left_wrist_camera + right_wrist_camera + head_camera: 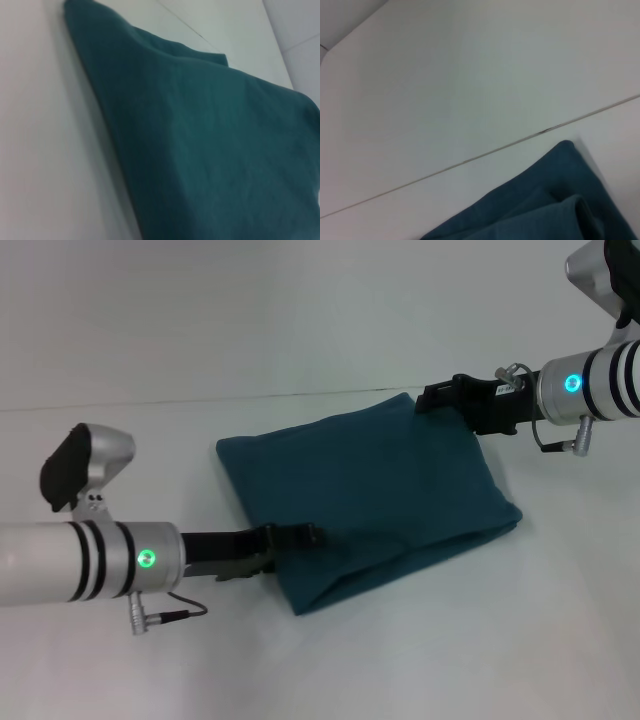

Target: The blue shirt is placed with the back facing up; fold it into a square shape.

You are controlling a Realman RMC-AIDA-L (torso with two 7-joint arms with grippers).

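No readable text, brand, number or sign is showing in any of the three views. The blue shirt is lying folded with only plain cloth facing up, so no lettering is appearing on it. A small pale label is sitting on the black body of the right tool, near the table's far edge, but its print is too small to read. The glowing rings, green on the left wrist and blue on the right, are carrying no characters. The wrist views are showing nothing but plain cloth and bare table, with no markings on either.
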